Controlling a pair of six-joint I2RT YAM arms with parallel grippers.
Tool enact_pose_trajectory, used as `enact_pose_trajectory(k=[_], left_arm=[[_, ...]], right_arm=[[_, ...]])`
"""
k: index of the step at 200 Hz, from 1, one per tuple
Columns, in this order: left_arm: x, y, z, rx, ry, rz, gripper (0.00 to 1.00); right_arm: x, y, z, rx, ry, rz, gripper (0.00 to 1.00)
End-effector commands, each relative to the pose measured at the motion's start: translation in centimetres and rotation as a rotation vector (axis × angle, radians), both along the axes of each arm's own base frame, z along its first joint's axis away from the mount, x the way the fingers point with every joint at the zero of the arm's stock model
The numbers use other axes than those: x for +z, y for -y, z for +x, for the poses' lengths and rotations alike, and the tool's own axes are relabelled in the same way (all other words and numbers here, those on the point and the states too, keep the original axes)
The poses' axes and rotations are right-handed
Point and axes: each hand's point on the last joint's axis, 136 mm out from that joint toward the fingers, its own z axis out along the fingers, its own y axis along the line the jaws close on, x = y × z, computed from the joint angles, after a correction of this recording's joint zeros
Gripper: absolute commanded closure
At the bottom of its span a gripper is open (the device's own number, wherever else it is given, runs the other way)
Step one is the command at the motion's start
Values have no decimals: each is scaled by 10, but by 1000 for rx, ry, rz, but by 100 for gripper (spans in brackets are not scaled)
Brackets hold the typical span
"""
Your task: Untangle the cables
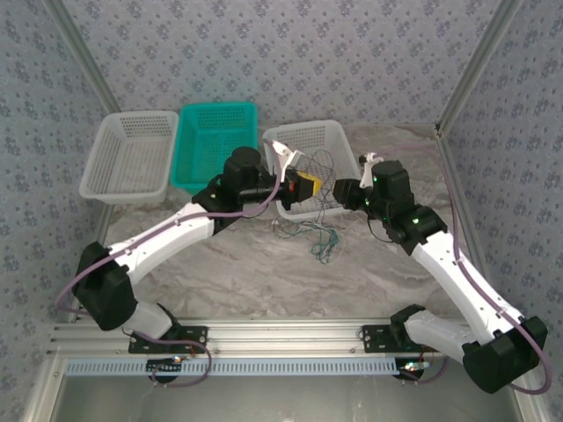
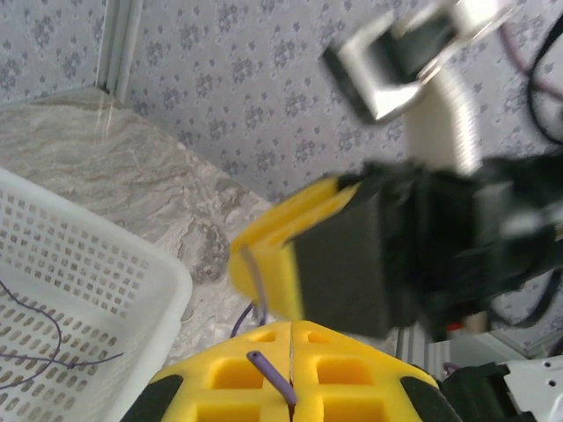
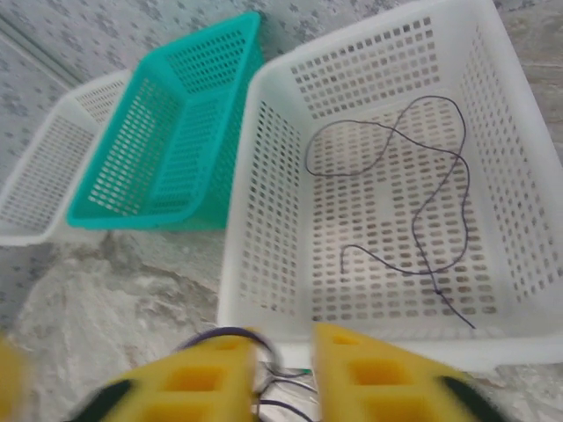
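Left gripper [image 2: 290,338] is pinching a purple cable [image 2: 264,365] between closed jaws just above the front rim of the right basket [image 3: 242,220]. Right gripper [image 3: 288,347] is hovering at that same rim, jaws standing clearly apart. One dark cable [image 3: 420,233] is lying inside the basket, while the tangle [image 1: 321,236] is resting on the table [image 1: 264,272] just in front of it

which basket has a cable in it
The white basket on the right, next to the teal basket: a dark purple cable lies on its floor.
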Motion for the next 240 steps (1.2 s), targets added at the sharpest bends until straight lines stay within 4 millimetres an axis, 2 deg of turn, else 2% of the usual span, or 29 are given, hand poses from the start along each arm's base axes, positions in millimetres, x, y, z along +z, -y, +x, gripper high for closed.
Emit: enact_pose_trajectory(k=[1,8,22,26,49,56,76,99,120,132,146,147,158,169,184,195,205,218,226,240], left_arm=[[61,-13,-16,-6,86,-105,100],[65,-14,-17,5,103,-97,100],[66,-17,-15,39,129,-60,100],[65,-17,-13,55,135,-47,100],[57,-23,0,138,141,11,100],[57,-24,2,149,143,17,100],[56,-22,4,150,142,16,100],[51,-19,6,151,126,20,100],[54,-21,3,147,122,18,100],[62,-22,-1,134,127,-3,100],[75,-20,-9,102,136,-38,100],[76,-21,-9,101,138,-41,100],[86,-20,-14,83,149,-66,100],[96,-21,-17,72,157,-82,100],[111,-27,-22,78,182,-95,100],[126,-34,-26,91,215,-107,100],[139,-43,-30,111,247,-116,100],[157,-55,-32,152,288,-117,100],[166,-65,-32,193,310,-109,100],[183,-81,-29,267,350,-96,100]], right_arm=[[-39,16,-15,-18,-84,-81,53],[-38,14,-20,9,-76,-71,46],[-25,10,-31,62,-20,-43,42],[-22,8,-34,80,-2,-36,38],[15,-11,-70,282,220,56,36],[23,-14,-79,321,286,77,28],[46,-26,-104,449,496,133,18],[45,-37,-107,502,544,134,16],[37,-43,-94,485,518,77,10],[29,-43,-78,427,535,3,3],[18,-42,-53,328,609,-58,1],[22,-42,-52,319,635,-53,1],[20,-42,-35,247,714,-74,1],[10,-43,-16,192,722,-116,2],[-6,-52,4,187,715,-169,6],[-23,-61,12,217,693,-195,14],[-41,-68,17,241,651,-210,28],[-65,-71,21,252,596,-220,56],[-77,-70,20,249,565,-220,69],[-96,-66,13,245,506,-202,77]])
